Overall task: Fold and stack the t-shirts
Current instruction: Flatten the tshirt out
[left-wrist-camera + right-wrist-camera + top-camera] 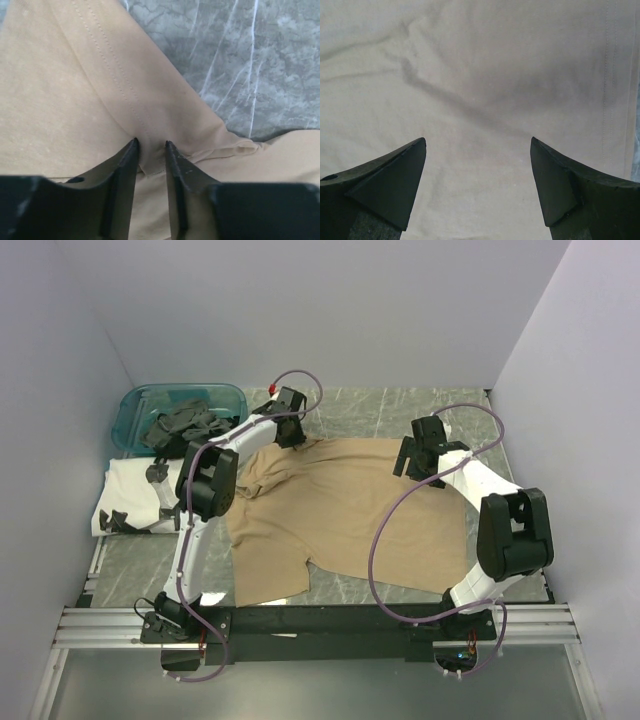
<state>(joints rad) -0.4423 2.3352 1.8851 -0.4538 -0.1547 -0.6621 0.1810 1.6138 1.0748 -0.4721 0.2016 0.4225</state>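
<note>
A tan t-shirt [340, 510] lies spread across the middle of the marble table. My left gripper [291, 430] is at the shirt's far left corner. In the left wrist view the gripper [150, 145] has its jaws closed narrowly on a fold of the tan shirt [60, 100] beside a stitched hem. My right gripper [410, 465] hovers over the shirt's far right part. In the right wrist view it [478, 142] is wide open and empty, with flat tan cloth [480, 60] below. A white t-shirt [130, 485] with black marks lies folded at the left.
A teal bin [130, 405] at the far left holds dark crumpled shirts [185, 422]. Bare marble [260, 60] lies beyond the shirt's far edge. Grey walls enclose the table on three sides. A metal rail runs along the near edge.
</note>
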